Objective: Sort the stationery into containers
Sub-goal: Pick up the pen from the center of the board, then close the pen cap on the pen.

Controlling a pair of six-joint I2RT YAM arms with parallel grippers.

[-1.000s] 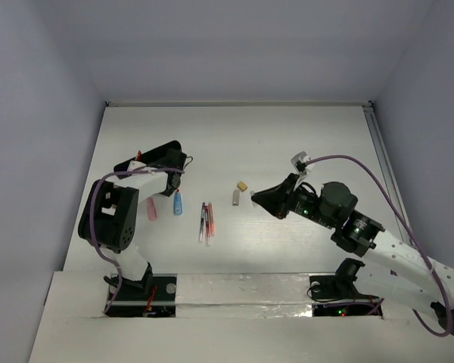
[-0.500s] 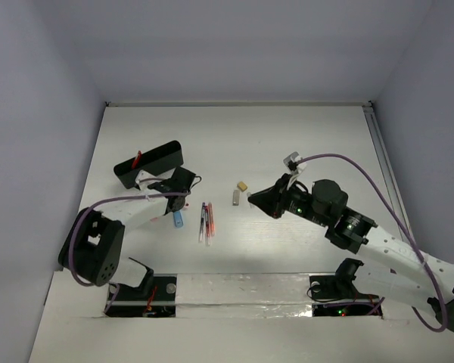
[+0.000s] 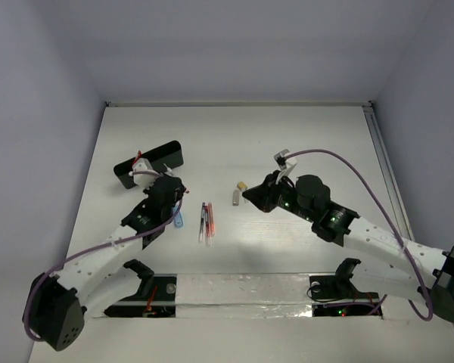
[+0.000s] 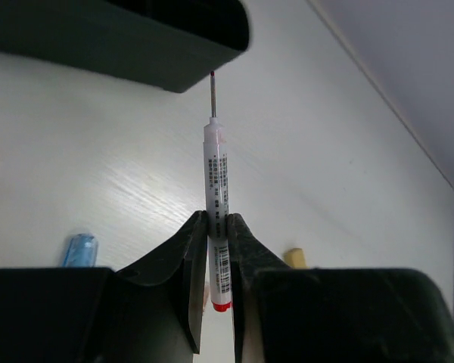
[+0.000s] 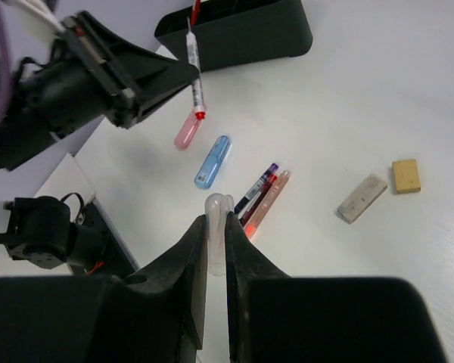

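Observation:
My left gripper [image 4: 217, 219] is shut on a white pen [image 4: 216, 166] with a red end, its thin tip pointing toward the black box [image 4: 136, 45]. From above, the left gripper [image 3: 175, 198] hangs just near of the box [image 3: 155, 157]. My right gripper [image 5: 216, 219] is shut on a short clear capsule piece [image 5: 214, 203] above the table. From above, the right gripper [image 3: 250, 195] sits beside the erasers. A red pen [image 5: 194, 11] stands in the box [image 5: 242, 30]. The left gripper's held pen [image 5: 194, 91] also shows in the right wrist view.
On the table lie a pink capsule [image 5: 188, 132], a blue capsule [image 5: 213, 161], a bundle of three pens [image 5: 261, 193], a grey-white eraser [image 5: 362, 198] and a beige eraser [image 5: 405, 175]. From above the pens [image 3: 206, 221] lie between the two grippers.
The left arm has risen and lifted its pen higher on the near side of the box. The right gripper has shifted left toward the erasers, still gripping its piece.

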